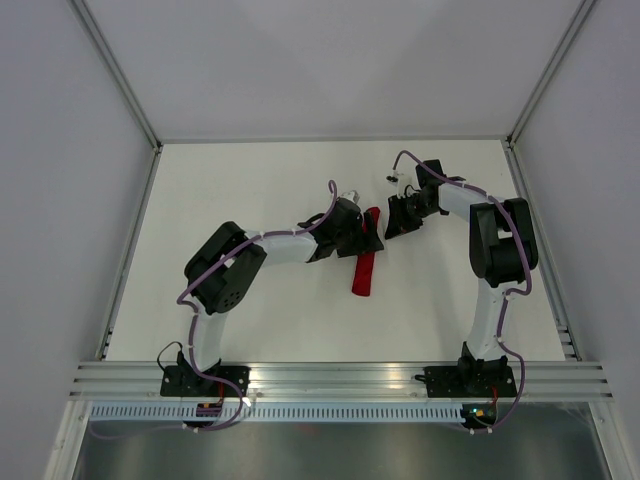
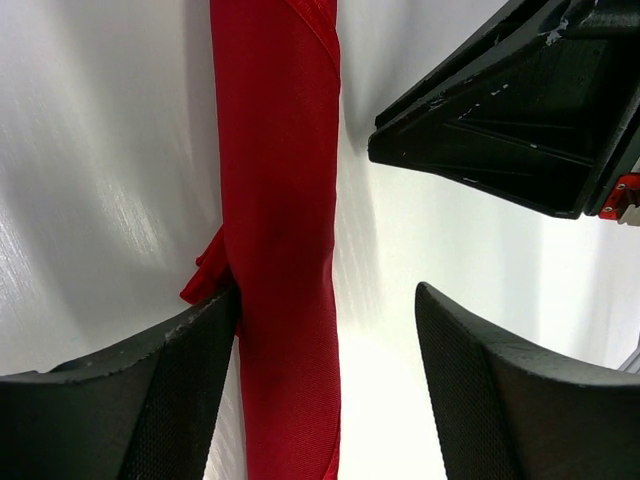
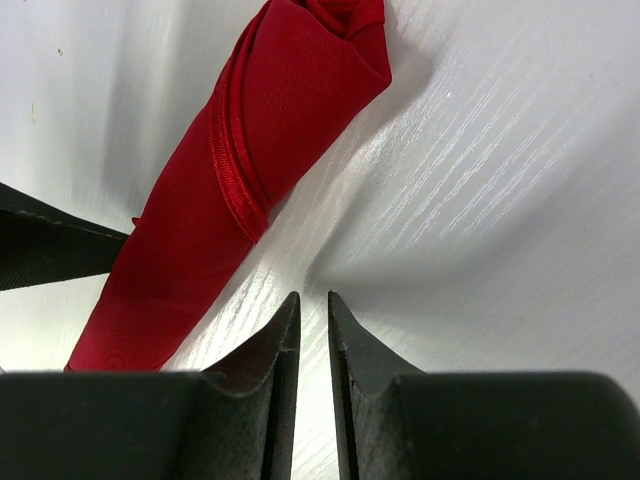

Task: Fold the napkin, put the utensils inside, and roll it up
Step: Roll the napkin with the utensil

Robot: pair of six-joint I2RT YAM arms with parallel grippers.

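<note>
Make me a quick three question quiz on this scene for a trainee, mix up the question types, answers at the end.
1. True or false: the napkin lies spread flat on the table.
2. Fill in: the right tool is nearly ___ and holds nothing.
3. The left tool is: A) open, with the napkin between its fingers; B) clamped on a fork; C) well away from the napkin.
Key: 1 false, it is rolled up; 2 shut; 3 A.
</note>
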